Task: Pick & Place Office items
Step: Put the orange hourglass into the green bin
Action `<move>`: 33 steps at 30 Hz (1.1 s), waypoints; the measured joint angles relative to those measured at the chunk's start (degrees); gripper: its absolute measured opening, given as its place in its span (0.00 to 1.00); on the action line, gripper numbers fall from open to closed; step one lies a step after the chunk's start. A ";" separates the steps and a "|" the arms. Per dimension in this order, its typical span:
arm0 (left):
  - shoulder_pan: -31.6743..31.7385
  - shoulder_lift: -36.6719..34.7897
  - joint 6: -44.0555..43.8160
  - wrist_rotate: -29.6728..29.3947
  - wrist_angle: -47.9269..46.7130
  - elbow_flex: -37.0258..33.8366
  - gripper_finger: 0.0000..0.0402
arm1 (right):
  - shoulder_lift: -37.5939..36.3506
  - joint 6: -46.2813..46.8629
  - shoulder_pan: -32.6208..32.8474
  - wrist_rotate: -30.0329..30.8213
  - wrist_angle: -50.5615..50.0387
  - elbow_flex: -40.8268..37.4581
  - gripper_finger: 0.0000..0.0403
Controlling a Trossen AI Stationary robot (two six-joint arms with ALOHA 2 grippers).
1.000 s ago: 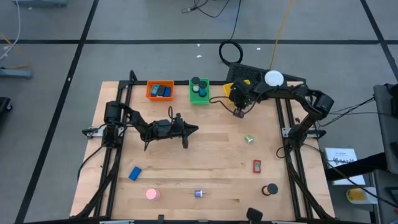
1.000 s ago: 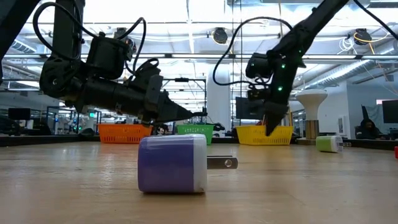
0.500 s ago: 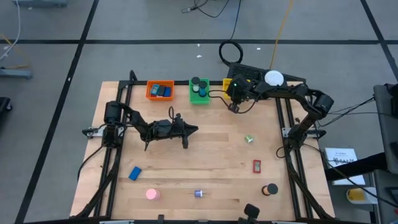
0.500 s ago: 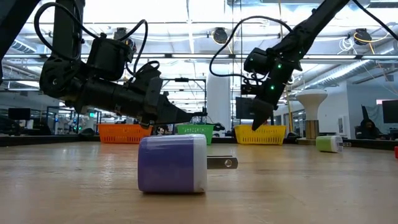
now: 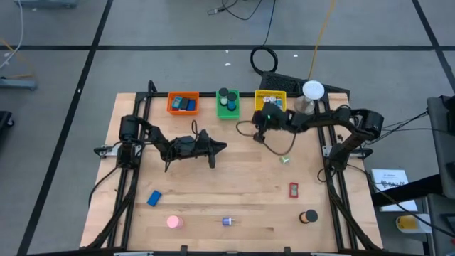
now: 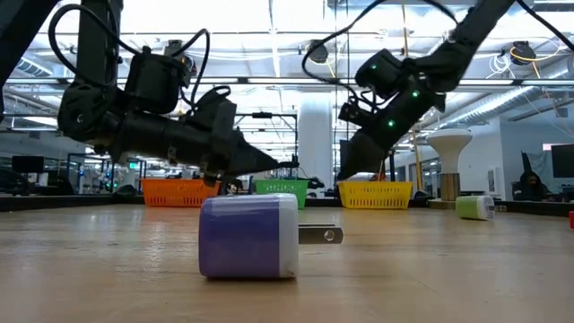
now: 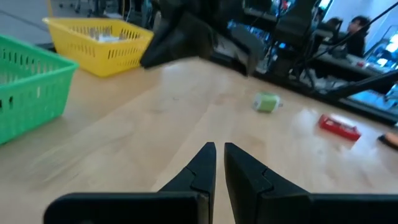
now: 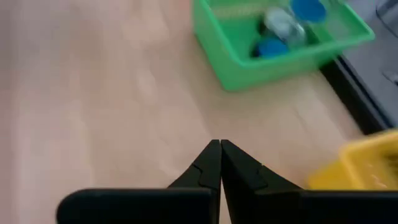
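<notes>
Now that the right gripper [image 5: 259,135] has swung off the yellow bin [image 5: 270,99], clenched empty (left gripper [image 5: 222,148] likewise idle), its drop looks done

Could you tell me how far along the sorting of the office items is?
Done: some pieces sit in the orange bin and green bin. In hand: nothing; the right gripper and left gripper are shut and empty. Left: six loose pieces, including the blue block and red block.
</notes>
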 joint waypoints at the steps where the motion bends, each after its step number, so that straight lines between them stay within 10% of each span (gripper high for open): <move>1: -0.26 0.00 -0.01 0.00 0.86 0.00 0.08 | -0.01 1.52 0.96 0.03 2.69 -1.14 0.00; 17: -6.02 -0.02 1.51 -9.57 4.43 0.09 0.01 | -7.62 17.79 18.76 3.35 3.88 -4.60 0.00; 33: -5.96 -0.02 0.91 -9.37 5.14 0.15 0.09 | -20.46 48.39 36.29 24.43 -49.38 6.72 0.00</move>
